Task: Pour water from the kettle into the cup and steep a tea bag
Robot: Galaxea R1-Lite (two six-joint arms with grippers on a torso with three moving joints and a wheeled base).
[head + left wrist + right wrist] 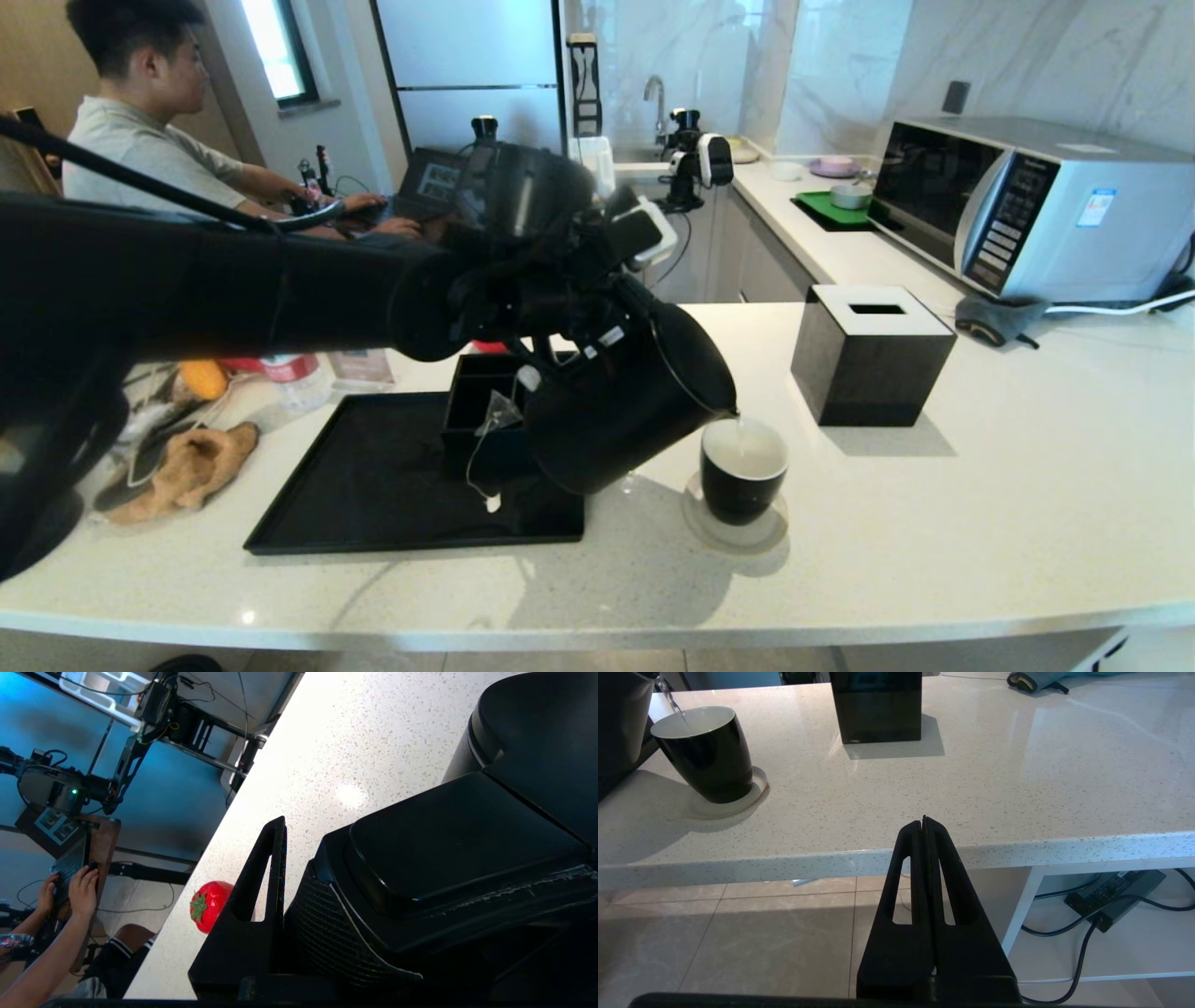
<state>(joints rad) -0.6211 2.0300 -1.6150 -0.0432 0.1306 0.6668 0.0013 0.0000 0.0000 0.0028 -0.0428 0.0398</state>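
The black kettle (625,420) hangs tilted over the counter, its spout at the rim of the cup (743,471). A thin stream of water (675,709) runs into the cup's white inside (691,721). My left gripper (579,327) is shut on the kettle's handle (444,858); one finger (275,858) shows beside it, the other is hidden. The tea bag (499,413) hangs at a black organizer's edge behind the kettle, with its string down to a white tag (492,504). My right gripper (924,823) is shut and empty, parked below the counter's front edge.
The cup stands on a round coaster (738,537). A black tray (392,481) holds the organizer (476,378). A black tissue box (873,355) stands right of the cup and a microwave (1036,205) at the back right. A strawberry (208,905), bottle (299,373) and cloth (187,467) lie on the left.
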